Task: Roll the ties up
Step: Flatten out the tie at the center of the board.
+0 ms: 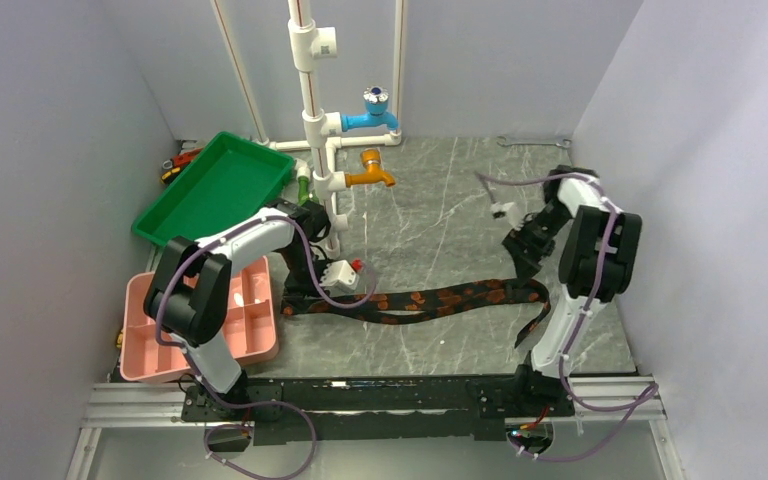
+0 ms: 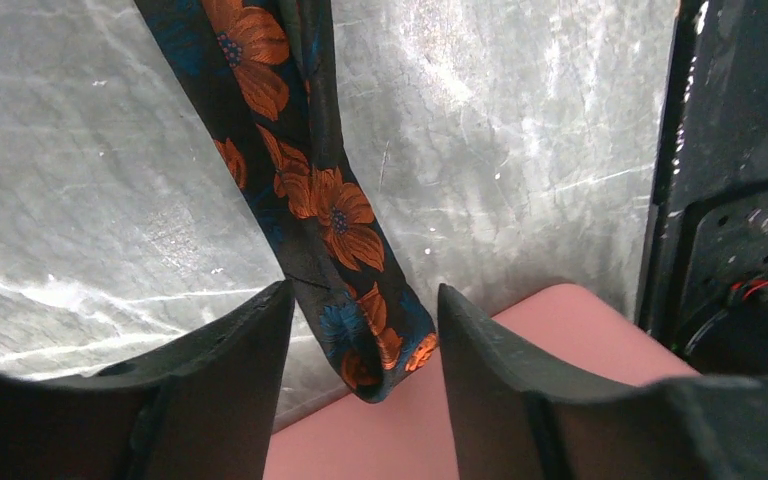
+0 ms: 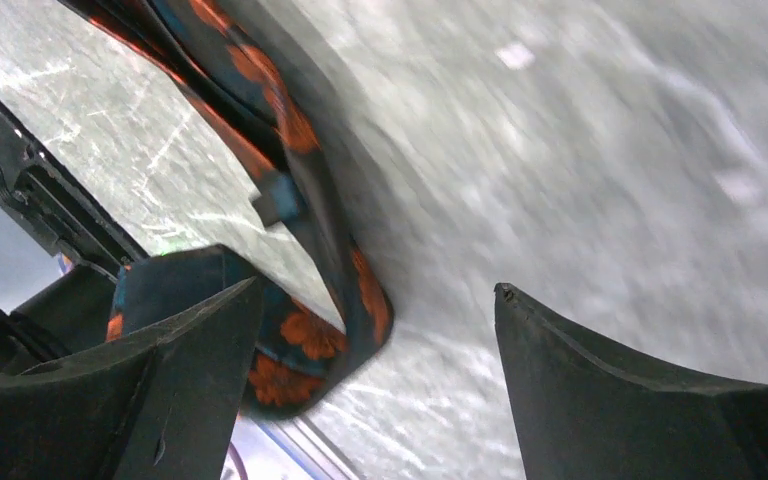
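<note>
One black tie [image 1: 440,298] with orange-red flowers lies stretched left to right across the near part of the grey table; its right end bends back toward the front edge. My left gripper [image 1: 298,295] is open over the tie's left end. In the left wrist view the folded tie end [image 2: 360,330] lies between the open fingers of my left gripper [image 2: 365,300], touching neither. My right gripper [image 1: 522,258] is open above the tie's right bend. In the right wrist view the bend [image 3: 360,310] lies between the spread fingers of my right gripper [image 3: 378,290], closer to the left one.
A pink compartment tray [image 1: 150,340] sits at the front left; its rim [image 2: 520,340] lies beside the tie end. A green tray [image 1: 215,185] stands behind it. A white pipe stand [image 1: 315,130] carries blue and orange taps. A small white camera is fixed to the left gripper. A wrench [image 1: 520,142] lies at the back right.
</note>
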Controlling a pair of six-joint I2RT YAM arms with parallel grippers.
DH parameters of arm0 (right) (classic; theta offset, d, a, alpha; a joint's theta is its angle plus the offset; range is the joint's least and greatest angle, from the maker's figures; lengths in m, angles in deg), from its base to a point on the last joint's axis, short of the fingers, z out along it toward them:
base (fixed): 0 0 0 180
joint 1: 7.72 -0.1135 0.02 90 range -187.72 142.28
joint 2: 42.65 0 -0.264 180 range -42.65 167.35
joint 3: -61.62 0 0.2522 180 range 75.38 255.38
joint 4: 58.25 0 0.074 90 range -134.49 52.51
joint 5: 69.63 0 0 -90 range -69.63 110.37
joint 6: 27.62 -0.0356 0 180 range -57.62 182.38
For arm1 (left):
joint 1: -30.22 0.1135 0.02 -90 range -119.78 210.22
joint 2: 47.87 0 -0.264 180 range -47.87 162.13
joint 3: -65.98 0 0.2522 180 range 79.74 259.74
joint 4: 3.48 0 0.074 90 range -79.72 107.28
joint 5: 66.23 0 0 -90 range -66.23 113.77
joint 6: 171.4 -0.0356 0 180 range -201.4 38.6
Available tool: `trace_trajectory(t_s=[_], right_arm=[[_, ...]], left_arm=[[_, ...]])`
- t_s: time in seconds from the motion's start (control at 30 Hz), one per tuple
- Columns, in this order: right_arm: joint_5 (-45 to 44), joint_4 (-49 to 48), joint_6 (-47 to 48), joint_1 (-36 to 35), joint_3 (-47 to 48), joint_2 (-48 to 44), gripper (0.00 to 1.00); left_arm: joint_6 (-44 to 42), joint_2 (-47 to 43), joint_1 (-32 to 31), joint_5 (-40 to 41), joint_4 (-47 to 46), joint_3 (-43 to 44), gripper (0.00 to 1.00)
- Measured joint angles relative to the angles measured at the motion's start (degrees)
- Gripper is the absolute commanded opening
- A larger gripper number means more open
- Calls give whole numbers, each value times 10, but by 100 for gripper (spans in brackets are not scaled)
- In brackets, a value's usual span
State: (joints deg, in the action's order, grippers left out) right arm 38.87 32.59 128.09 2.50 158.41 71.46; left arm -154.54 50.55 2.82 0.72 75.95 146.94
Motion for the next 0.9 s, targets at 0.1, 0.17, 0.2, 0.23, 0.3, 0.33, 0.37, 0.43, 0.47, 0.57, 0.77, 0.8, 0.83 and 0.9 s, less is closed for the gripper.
trace_trajectory(t_s=[0.1,0.17,0.2,0.23,0.3,0.33,0.37,0.43,0.47,0.57,0.77,0.8,0.83,0.9], right_arm=[[15,22,-9,68,41,-18,81],[15,24,-12,113,46,-47,71],[10,24,-13,136,39,-70,63],[2,24,-15,155,26,-97,57],[-8,26,-24,168,-8,-158,49],[-9,29,-31,165,-24,-186,46],[-9,33,-40,157,-38,-211,43],[-7,37,-61,131,-63,-245,40],[-5,35,-73,114,-78,-255,40],[-6,18,-106,56,-138,-263,38],[-51,-28,-132,-13,-236,-257,39],[-66,-34,-129,-14,-243,-256,40],[-80,-37,-125,-13,-248,-256,42],[-111,-37,-112,-7,-247,-253,50]], left_arm=[[17,-4,0,0,-2,0,66],[28,-11,0,-1,-5,3,68],[36,-15,0,-2,-7,6,69],[44,-21,0,-4,-8,12,69],[60,-30,0,-10,-8,19,70],[69,-34,0,-13,-9,25,70],[81,-38,-1,-17,-14,32,70],[97,-47,-2,-25,-23,40,69],[108,-53,-4,-29,-31,42,69],[130,-58,-13,-33,-51,40,69],[161,-57,-44,-28,-118,-2,70],[164,-55,-52,-25,-127,-5,70],[165,-50,-58,-23,-135,-8,70],[168,-42,-66,-17,-151,-15,70]])
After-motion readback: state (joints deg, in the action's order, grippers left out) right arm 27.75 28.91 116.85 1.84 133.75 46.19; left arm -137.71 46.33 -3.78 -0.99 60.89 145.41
